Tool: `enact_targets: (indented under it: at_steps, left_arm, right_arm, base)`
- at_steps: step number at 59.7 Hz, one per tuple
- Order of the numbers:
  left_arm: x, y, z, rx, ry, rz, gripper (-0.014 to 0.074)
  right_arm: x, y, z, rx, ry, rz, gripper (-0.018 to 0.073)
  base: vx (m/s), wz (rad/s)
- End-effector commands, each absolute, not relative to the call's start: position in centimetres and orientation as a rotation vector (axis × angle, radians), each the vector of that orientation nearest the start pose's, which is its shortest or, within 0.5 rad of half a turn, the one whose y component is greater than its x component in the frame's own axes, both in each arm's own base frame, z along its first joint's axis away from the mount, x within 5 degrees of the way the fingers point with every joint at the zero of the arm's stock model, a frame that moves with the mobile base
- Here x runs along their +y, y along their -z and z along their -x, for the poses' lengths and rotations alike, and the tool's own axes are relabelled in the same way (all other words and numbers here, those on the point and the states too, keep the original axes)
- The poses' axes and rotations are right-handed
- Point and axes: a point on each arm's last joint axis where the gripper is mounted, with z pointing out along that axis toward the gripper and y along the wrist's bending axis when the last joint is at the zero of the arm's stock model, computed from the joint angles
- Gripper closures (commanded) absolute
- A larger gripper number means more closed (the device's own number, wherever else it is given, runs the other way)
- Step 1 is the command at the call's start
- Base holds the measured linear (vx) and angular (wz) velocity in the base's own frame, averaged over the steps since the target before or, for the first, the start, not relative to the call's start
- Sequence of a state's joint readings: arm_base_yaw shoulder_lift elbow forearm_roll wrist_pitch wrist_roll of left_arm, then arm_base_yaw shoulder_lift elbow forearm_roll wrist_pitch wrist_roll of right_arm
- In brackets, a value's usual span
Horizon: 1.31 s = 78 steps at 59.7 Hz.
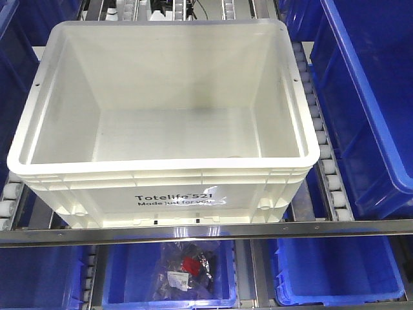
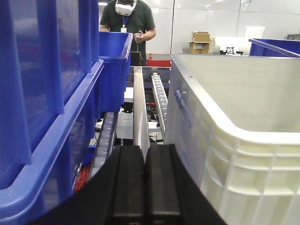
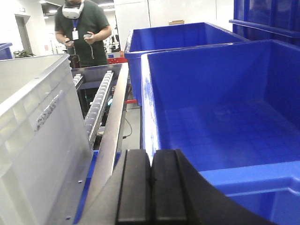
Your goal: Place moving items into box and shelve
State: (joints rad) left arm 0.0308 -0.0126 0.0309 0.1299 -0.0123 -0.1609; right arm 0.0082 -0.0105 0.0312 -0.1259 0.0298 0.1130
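The box (image 1: 164, 171), a large white tote printed "Totelife 521", sits on the roller shelf and looks empty inside in the front view. The moving items are out of view. My left gripper (image 2: 145, 150) is shut with nothing between its black pads, in front of the gap between the box's left wall (image 2: 225, 150) and a blue bin (image 2: 51, 117). In the right wrist view my right gripper (image 3: 151, 155) is shut and empty too, in front of the gap between the box's right wall (image 3: 37, 126) and another blue bin (image 3: 220, 117). Neither gripper shows in the front view.
Blue bins flank the box: (image 1: 364, 97) on the right, (image 1: 16, 58) on the left. Roller tracks (image 1: 319, 129) run beside it and a metal shelf rail (image 1: 206, 231) crosses in front. A lower blue bin (image 1: 174, 271) holds a bagged item. A person (image 2: 127, 23) stands beyond the shelf.
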Motion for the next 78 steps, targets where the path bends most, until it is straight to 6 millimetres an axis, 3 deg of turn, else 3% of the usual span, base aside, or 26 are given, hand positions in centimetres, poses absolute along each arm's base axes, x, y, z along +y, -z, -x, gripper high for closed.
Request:
enact_targets:
  at_steps: [1, 20, 78]
  left_arm:
    - [0.08, -20.41, -5.57, 1.418, 0.017, 0.045, 0.0610]
    - [0.08, -20.41, -5.57, 1.418, 0.017, 0.045, 0.0610]
    - [0.08, -20.41, -5.57, 1.418, 0.017, 0.045, 0.0610]
  right_arm:
    - [0.08, -20.31, -5.59, 1.447, 0.007, 0.021, 0.0575]
    - [0.44, -20.47, -5.54, 1.422, 0.038, 0.143, 0.0575]
    - [0.41, -20.45, -5.56, 1.425, 0.041, 0.140, 0.0575]
  base:
    - [0.00, 0.00]
    - [0.00, 0.00]
    - [0.00, 0.00]
